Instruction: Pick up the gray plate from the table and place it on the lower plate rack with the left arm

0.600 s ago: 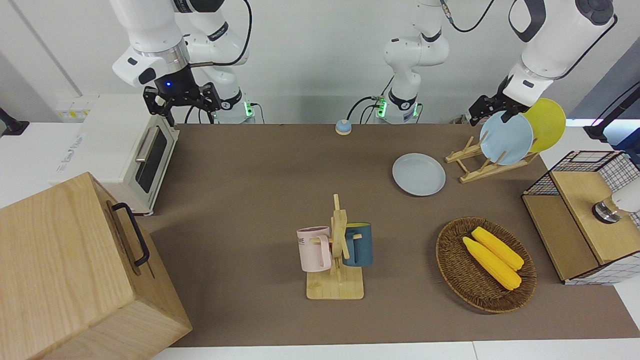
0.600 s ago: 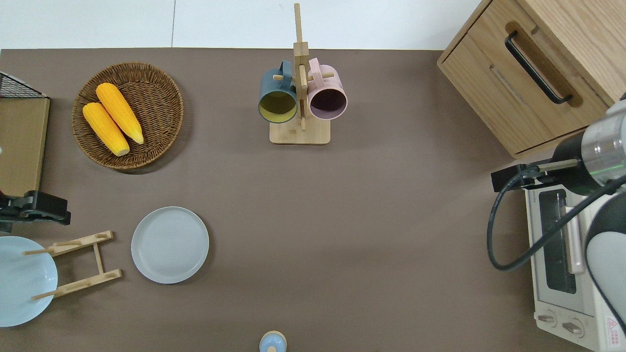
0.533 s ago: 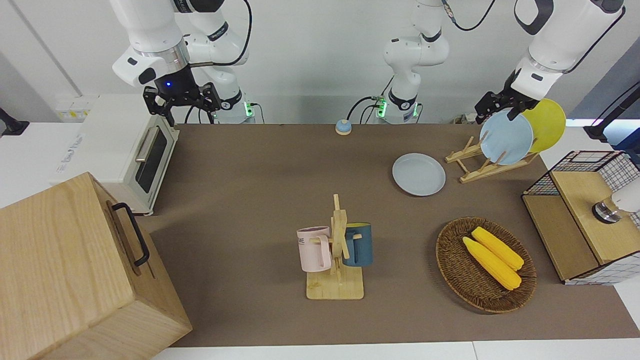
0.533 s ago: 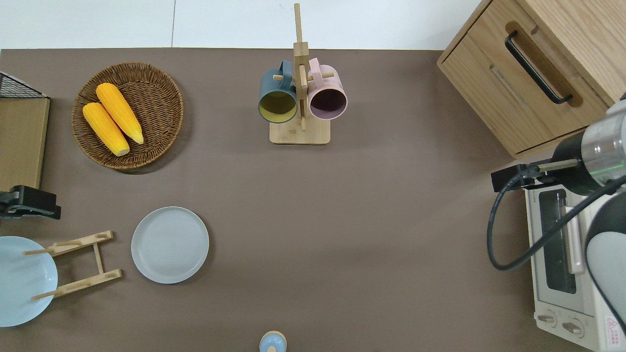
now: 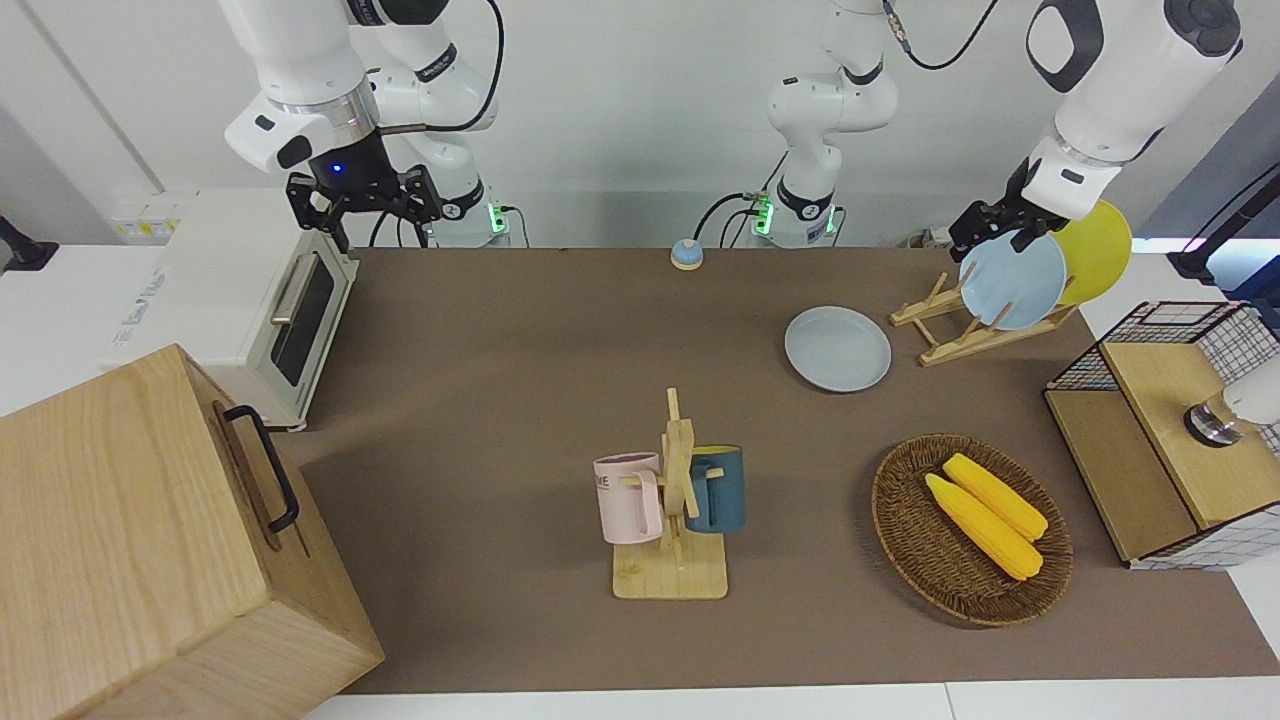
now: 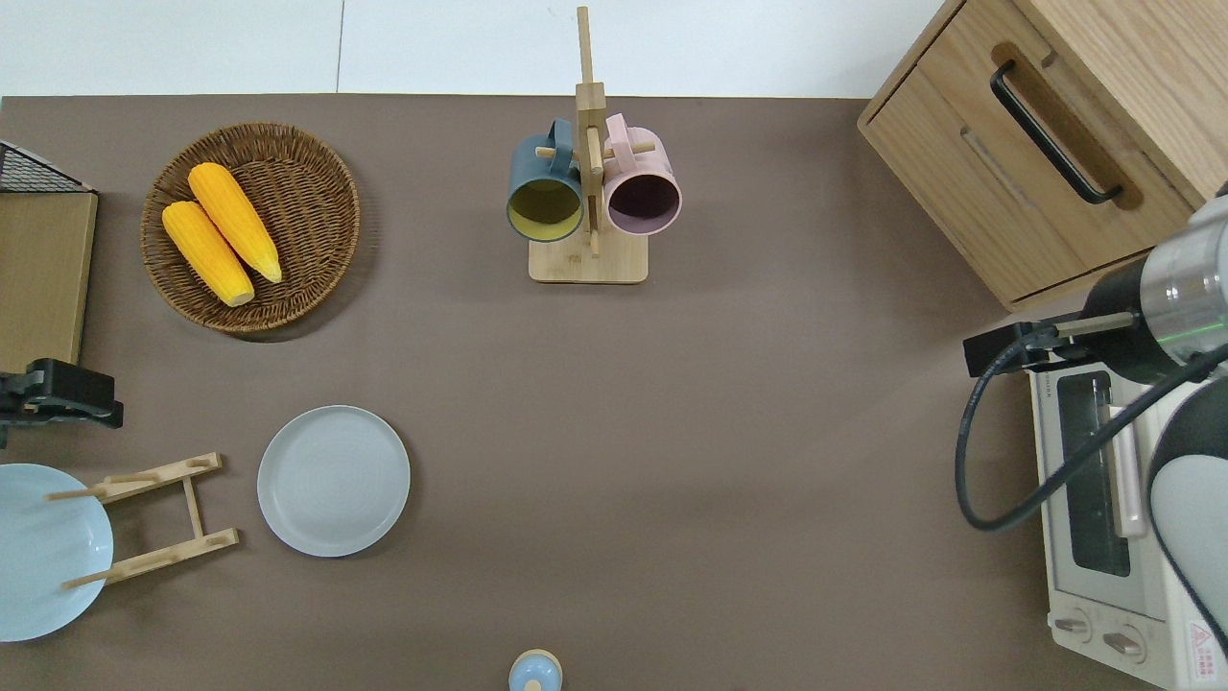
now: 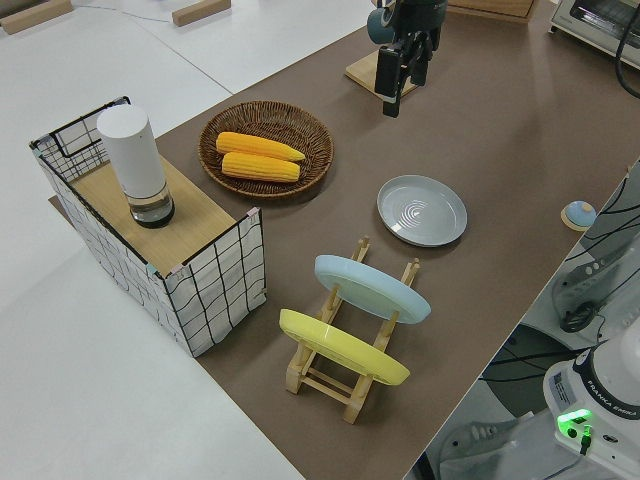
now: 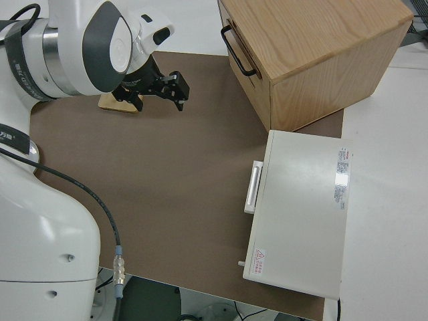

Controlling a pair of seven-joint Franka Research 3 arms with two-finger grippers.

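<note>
The gray plate (image 5: 837, 348) (image 6: 333, 480) (image 7: 421, 210) lies flat on the brown table beside the lower plate rack (image 5: 955, 335) (image 6: 158, 518) (image 7: 345, 365), on its right-arm side. A light blue plate (image 5: 1012, 275) and a yellow plate (image 5: 1095, 250) lean in the rack's slots. My left gripper (image 5: 985, 222) (image 6: 91, 398) (image 7: 395, 85) hangs open and holds nothing. It is over the table between the rack and the wire-sided box, clear of the gray plate. The right arm is parked, its gripper (image 5: 365, 205) open.
A wicker basket (image 5: 905, 540) with two corn cobs and a wire-sided box (image 5: 1160, 330) stand at the left arm's end. A wooden mug stand (image 5: 672, 575) holds a pink and a blue mug mid-table. A toaster oven (image 5: 300, 320) and a wooden drawer box (image 5: 130, 540) fill the other end.
My left gripper has stayed open and barely moved. The plates and the right arm have not moved.
</note>
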